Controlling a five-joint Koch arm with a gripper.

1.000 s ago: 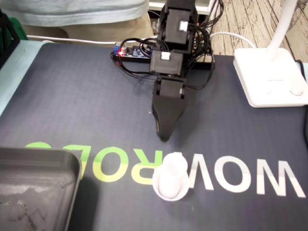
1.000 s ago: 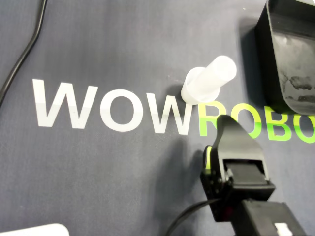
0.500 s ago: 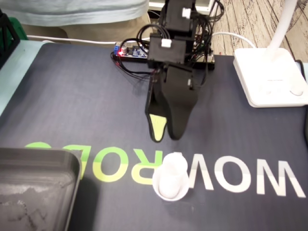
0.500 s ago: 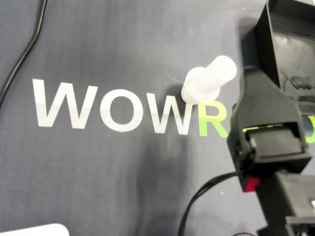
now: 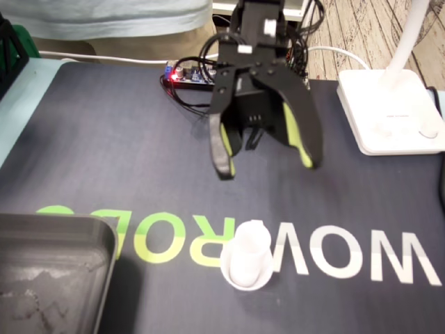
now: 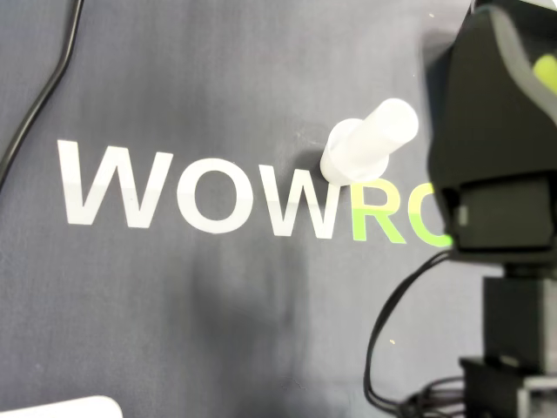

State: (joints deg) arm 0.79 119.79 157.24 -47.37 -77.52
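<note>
The tool [image 5: 265,165] hangs released above the dark mat [image 5: 104,153] on the desk, its two black jaws spread wide, green pads facing inward, nothing between them. In the fixed view the jaw tips sit in the middle of the frame. The white tube [image 5: 247,261] stands lower down, near the bottom centre, below the gap between the jaws and clearly apart from both tips.

The tube rests on its wider flanged base, where the white lettering on the mat meets the green. Its long axis is upright — the narrower end points up, away from the mat. In the overhead view the tube [image 6: 370,139] lies in the upper middle of the frame and seems to lean toward the upper right. The base is at the lower left and the top at the upper right. There the tool fills the right edge as a black bulk, with the tube just to its left — not touching.

A grey tray [image 5: 55,271] occupies the lower left of the fixed view, and a white lamp base [image 5: 389,111] the upper right.
</note>
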